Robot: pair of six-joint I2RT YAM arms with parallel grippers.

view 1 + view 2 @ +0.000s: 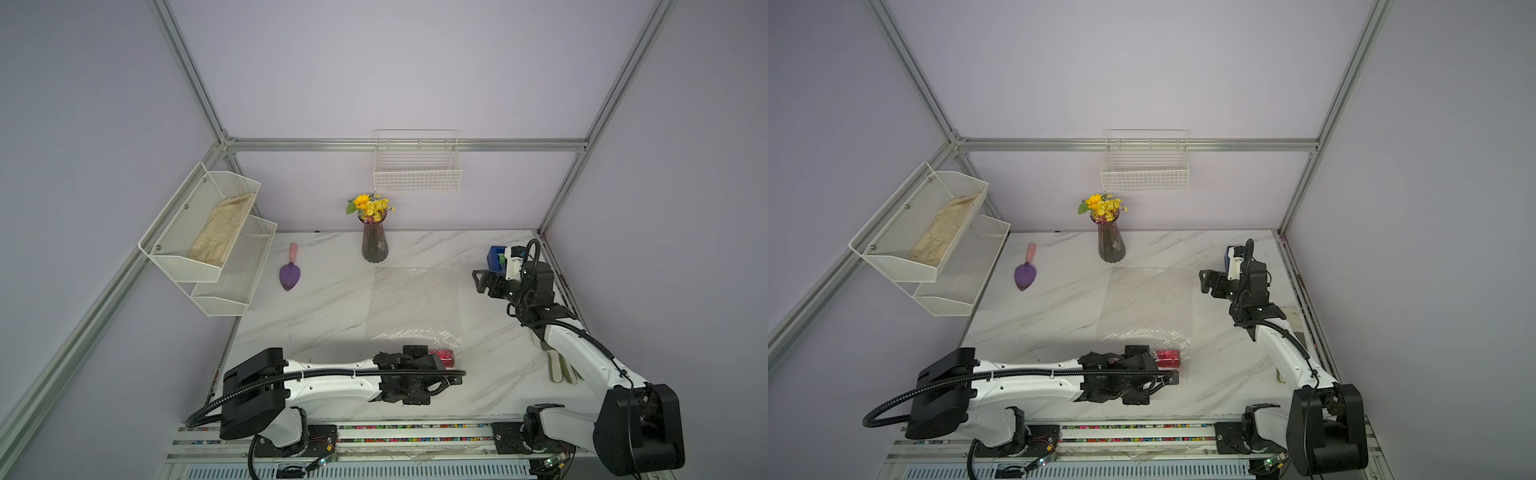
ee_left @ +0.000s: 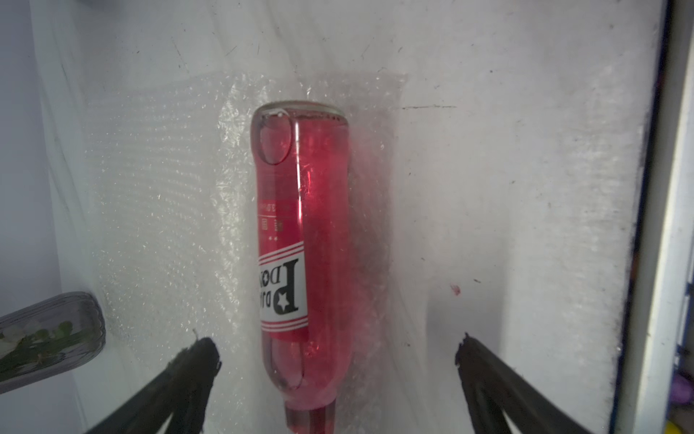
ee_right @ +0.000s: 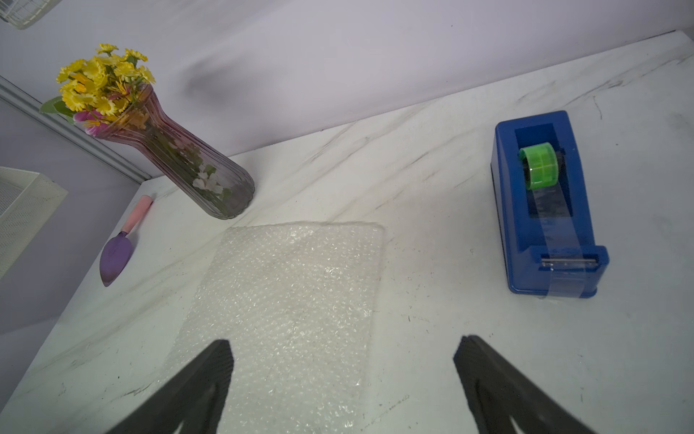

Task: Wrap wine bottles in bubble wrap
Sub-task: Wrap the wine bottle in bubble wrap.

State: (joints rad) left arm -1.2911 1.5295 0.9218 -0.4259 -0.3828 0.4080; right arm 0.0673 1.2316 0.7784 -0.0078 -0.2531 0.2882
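While the left gripper [image 2: 334, 355] is sitting low over the table [image 2: 525, 188] with its jaws spread wide, the wine bottle [image 2: 311, 233] is lying on its side straight ahead of it. The neck end is passing between the 2 fingers [image 2: 195, 368] and the base is pointing away. A gap is showing on both sides of the glass, so nothing is being clamped. The bottle is resting on the end of the bubble wrap [image 2: 157, 180] nearest this gripper, with its white label [image 2: 285, 289] facing up. In both top views its red body is poking out just past the gripper.

The right gripper [image 3: 343, 351] is hovering above the table, jaws also wide apart and carrying nothing. The other end of the sheet is lying flat just ahead of it and lower down. A blue tape dispenser [image 3: 544, 210] with a green roll is standing just beside this gripper, apart from the wrap. The ribbed vase [image 3: 187, 165] of yellow flowers is standing farther ahead, past the sheet's corner. A purple trowel [image 3: 116, 255] is lying to the left of that.
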